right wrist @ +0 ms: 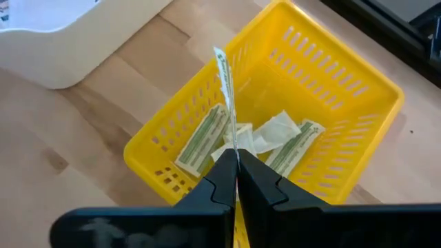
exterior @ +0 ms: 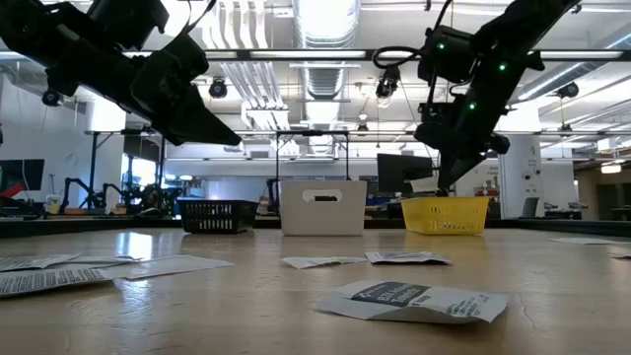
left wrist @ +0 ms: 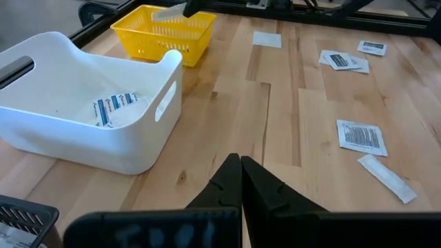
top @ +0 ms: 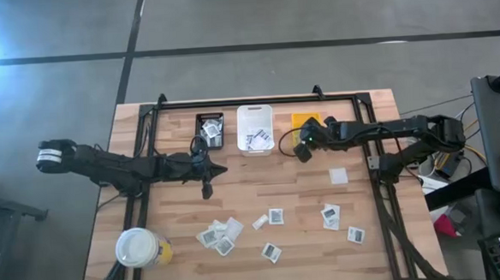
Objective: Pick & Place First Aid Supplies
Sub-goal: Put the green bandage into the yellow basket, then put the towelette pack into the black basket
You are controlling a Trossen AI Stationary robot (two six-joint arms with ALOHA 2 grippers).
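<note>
Our right pincer (right wrist: 236, 162), clamped on a narrow pale yellow-green strip packet (right wrist: 224, 96), hangs over the part-filled yellow plastic basket (right wrist: 344, 89); left pincer (left wrist: 240, 180) closed, empty; several flat paper packets (top: 221, 236) remain on the wooden desk (top: 304, 197).

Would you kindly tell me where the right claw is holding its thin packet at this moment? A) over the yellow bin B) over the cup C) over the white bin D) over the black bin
A: the right claw, shut on a narrow packet held on edge, hangs above the yellow bin, which already holds yellow-green strips.
</note>
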